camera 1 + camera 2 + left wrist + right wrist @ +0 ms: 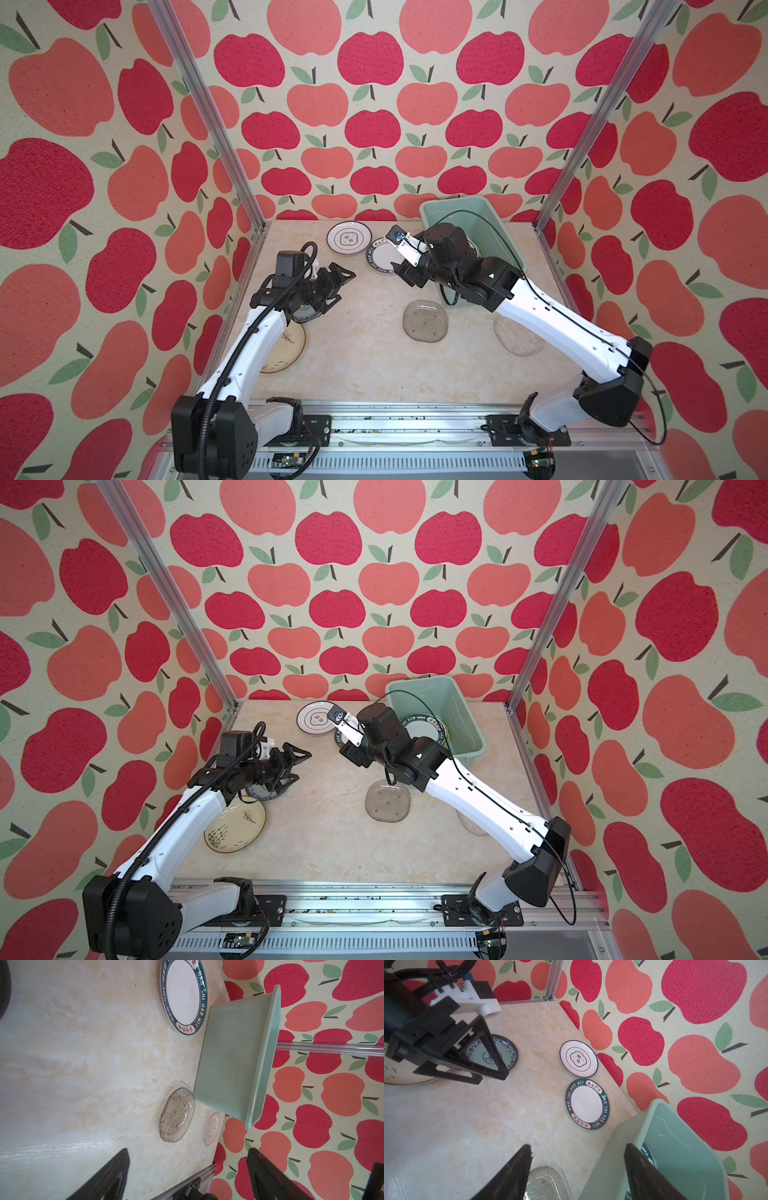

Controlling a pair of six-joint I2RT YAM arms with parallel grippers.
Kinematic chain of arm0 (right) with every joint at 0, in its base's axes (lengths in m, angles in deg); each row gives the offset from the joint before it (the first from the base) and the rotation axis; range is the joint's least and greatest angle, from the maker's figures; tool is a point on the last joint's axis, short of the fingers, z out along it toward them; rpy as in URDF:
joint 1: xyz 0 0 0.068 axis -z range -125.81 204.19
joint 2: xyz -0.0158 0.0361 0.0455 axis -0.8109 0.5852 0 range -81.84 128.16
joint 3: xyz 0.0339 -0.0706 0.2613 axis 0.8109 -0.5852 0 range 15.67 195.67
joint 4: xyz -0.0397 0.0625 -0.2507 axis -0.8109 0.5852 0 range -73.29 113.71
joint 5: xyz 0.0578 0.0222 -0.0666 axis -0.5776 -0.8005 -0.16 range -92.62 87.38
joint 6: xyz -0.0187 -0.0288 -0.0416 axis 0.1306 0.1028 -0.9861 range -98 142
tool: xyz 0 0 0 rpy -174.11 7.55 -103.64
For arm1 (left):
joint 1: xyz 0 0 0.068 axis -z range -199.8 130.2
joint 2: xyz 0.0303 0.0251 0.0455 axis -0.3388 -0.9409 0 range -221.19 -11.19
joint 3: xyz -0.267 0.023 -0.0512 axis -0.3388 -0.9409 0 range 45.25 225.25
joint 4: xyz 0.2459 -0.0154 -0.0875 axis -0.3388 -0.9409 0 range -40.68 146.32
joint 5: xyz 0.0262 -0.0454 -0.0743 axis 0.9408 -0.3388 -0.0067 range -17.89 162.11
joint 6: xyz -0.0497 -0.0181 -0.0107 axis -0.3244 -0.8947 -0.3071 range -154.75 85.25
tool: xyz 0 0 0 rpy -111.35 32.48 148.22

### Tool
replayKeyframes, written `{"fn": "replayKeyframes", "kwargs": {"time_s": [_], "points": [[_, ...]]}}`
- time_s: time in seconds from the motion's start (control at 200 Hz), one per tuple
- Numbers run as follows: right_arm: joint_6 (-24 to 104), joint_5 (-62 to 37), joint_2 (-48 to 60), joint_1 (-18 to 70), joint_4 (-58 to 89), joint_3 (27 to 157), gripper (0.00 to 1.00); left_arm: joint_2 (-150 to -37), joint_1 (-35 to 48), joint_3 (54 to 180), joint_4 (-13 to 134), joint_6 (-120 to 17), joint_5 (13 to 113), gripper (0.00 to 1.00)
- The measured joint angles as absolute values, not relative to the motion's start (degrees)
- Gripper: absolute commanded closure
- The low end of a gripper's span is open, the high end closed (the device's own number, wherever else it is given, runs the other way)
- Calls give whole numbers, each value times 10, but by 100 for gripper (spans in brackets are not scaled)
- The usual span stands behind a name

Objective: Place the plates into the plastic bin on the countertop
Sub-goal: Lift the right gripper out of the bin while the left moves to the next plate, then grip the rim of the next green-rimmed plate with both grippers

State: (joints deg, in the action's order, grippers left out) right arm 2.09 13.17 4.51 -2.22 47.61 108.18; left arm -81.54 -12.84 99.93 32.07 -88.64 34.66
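The left gripper [346, 286] has its two black fingers spread wide, with nothing between them. It hangs in the air over the blue-patterned plate [509, 1051], which sits flat on the countertop [365, 357] just beside the cream plate [235, 825]. The right gripper [577, 1145] is spread wide too and holds nothing. One of its fingers is over the marble near a clear glass plate [425, 321], and the other is over the near corner of the plastic bin [465, 212]. The two grippers point at each other with bare marble between them, but the clear glass plate lies in the middle of the countertop. The cream plate lies close to the left rail. A white plate with a dark mark in the middle [349, 238] lies near the back wall. A white plate with a dark lettered rim [587, 1103] lies just beside it, near the bin's corner. A second glass plate [212, 1128] lies near the right side, partly under the right arm in both top views. The mint-green bin stands in the far right corner against the apple wall. Inside it lies another lettered plate [424, 726], partly hidden by the right arm, and I cannot tell what else is in there
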Motion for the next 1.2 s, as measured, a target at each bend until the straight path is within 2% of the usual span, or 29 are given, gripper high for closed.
{"fn": "replayKeyframes", "kwargs": {"time_s": [0.36,0.53,0.88,1.196], "points": [[-127,162,49,-65,474,1011,23,-978,-125,1019,404,-904,346,13],[-155,166,60,-60,451,994,22,-1070,-121,1073,442,-905,339,21],[-117,148,101,-28,397,974,22,-1246,-111,1193,512,-904,322,30],[-66,135,111,-9,360,959,23,-1339,-101,1254,529,-892,344,37]]}}
